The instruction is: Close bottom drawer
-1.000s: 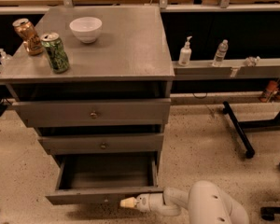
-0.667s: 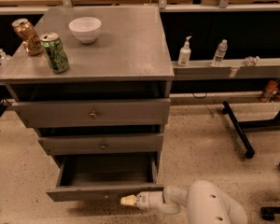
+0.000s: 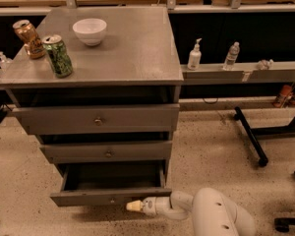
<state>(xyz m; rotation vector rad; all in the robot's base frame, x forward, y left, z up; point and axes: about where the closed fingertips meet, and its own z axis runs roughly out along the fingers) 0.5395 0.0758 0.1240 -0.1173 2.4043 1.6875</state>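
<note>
Gripper [image 3: 134, 206] sits low near the floor, at the end of the white arm [image 3: 211, 214] that comes in from the lower right; its cream tip points left. It is closed. Bottom drawer [image 3: 108, 197] is directly above and slightly left of the tip, and its front panel's lower edge is just beside the tip; contact can't be confirmed. The drawer is pulled well out of the grey cabinet [image 3: 137, 58]. Its front is a slim grey wooden panel, the thinnest of the three, and the tray behind it is dark and shadowed. I can make out its knob next to the tip. Middle drawer [image 3: 108, 151] is above the gripper, with a medium-height front, a small round knob, and its front set further back than the bottom one. Top drawer [image 3: 98, 119] is higher still and has the tallest front, also with a round knob. On the cabinet top, far above and left of the gripper, are a white bowl [image 3: 90, 31], a green can [image 3: 58, 56] and an orange can [image 3: 29, 39]. Up and right of the gripper, a pump bottle [image 3: 194, 54] and a clear bottle [image 3: 231, 55] stand on a ledge.
</note>
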